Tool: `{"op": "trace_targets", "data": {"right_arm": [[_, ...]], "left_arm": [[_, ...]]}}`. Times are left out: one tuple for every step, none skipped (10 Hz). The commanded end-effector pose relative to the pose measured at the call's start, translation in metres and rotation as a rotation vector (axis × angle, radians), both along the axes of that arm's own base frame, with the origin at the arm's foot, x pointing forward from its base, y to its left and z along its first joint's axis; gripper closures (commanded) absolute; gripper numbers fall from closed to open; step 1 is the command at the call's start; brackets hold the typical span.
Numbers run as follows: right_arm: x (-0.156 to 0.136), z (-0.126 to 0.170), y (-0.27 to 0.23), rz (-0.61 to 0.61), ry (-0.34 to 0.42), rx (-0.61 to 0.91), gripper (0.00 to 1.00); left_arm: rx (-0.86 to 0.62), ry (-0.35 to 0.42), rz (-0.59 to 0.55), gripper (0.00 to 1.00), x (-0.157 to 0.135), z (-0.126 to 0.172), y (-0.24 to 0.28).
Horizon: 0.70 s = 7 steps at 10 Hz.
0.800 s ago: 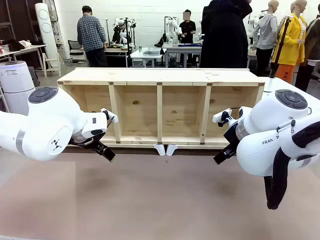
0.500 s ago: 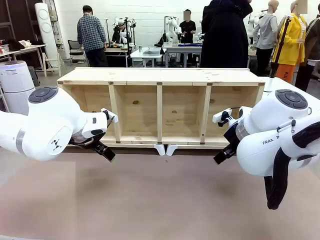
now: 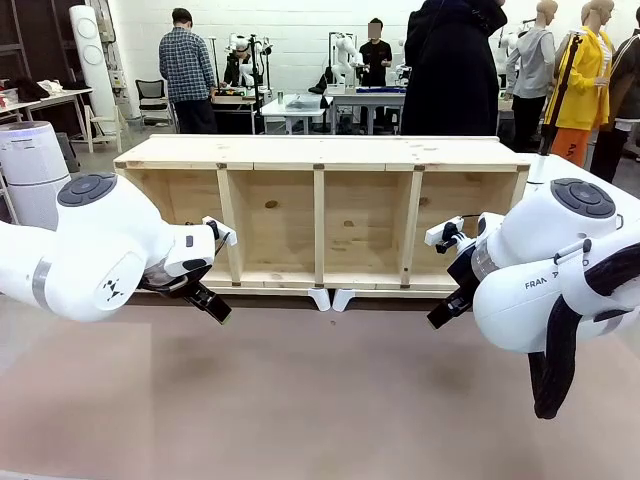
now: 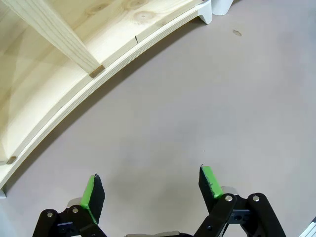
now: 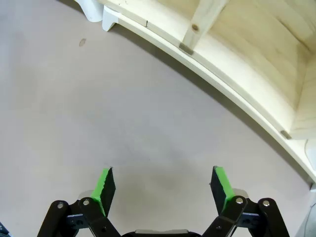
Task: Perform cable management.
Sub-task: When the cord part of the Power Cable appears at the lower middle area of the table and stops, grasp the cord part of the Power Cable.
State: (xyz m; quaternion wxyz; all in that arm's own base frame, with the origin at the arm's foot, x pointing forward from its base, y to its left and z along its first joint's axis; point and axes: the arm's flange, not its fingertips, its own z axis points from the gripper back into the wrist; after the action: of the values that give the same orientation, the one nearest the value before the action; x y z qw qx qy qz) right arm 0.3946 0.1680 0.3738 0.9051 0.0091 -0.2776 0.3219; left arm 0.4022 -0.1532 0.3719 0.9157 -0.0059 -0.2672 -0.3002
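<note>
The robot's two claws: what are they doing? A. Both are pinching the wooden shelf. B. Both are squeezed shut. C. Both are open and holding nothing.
C: in the wrist views, the left gripper and the right gripper each have their jaws wide apart, with nothing between them but bare table. Both are in front of the wooden shelf and not touching it.
</note>
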Motion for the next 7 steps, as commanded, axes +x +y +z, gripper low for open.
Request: {"op": "trace_targets", "data": {"right_arm": [[-0.009,0.008,-0.004,-0.003,-0.025,-0.012,0.00],[-0.019,0.018,-0.011,-0.007,-0.057,-0.008,0.00],[-0.029,0.030,-0.019,-0.026,-0.081,-0.006,0.00],[-0.044,0.041,-0.026,-0.040,-0.107,-0.007,0.00],[-0.059,0.055,-0.034,-0.063,-0.141,0.003,0.00],[-0.075,0.064,-0.040,-0.075,-0.167,0.000,0.00],[-0.092,0.073,-0.047,-0.084,-0.197,-0.006,0.00]], "left_arm": [[-0.014,-0.019,0.021,0.00,-0.016,0.008,0.008],[-0.007,-0.029,0.030,0.00,-0.032,0.015,0.015],[0.014,-0.049,0.032,0.00,-0.045,0.026,0.023],[0.018,-0.074,0.036,0.00,-0.063,0.034,0.030],[0.034,-0.096,0.047,0.00,-0.076,0.046,0.039],[0.040,-0.113,0.066,0.00,-0.092,0.049,0.047],[0.044,-0.132,0.106,0.00,-0.109,0.050,0.054]]}}
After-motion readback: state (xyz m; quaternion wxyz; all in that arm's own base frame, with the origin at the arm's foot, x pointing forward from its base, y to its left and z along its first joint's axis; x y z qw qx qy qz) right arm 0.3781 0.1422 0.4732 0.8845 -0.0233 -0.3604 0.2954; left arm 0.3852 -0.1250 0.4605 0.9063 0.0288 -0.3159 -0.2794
